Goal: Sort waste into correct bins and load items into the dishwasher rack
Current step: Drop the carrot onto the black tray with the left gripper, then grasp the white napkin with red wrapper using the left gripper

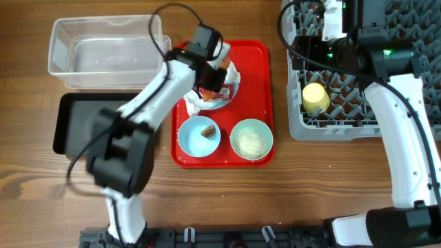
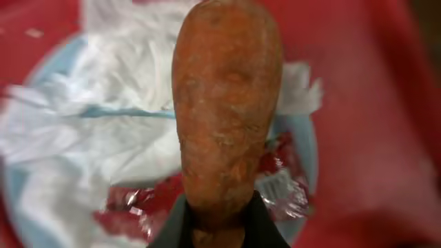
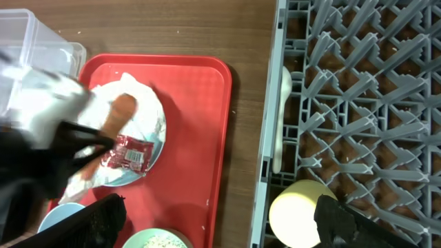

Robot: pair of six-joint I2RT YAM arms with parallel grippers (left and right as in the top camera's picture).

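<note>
Red tray (image 1: 255, 76): your stock.
Near end: blue bowl (image 1: 191, 142), green bowl (image 1: 233, 138). Far end: your left gripper (image 2: 219, 224) clamps the carrot (image 2: 227, 110) above plate (image 2: 308, 148) and wrapper (image 2: 275, 187). Right of it: your right gripper (image 3: 220, 220), jaws wide, over rack (image 3: 358, 103) holding yellow cup (image 3: 296, 217).

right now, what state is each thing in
carrot: gripped by left tool, over plate
right tool: open, empty
clear tub: empty
blue bowl: holds brown lump
green bowl: holds rice grains
yellow cup: in rack
plate: holds tissue, wrapper
</note>
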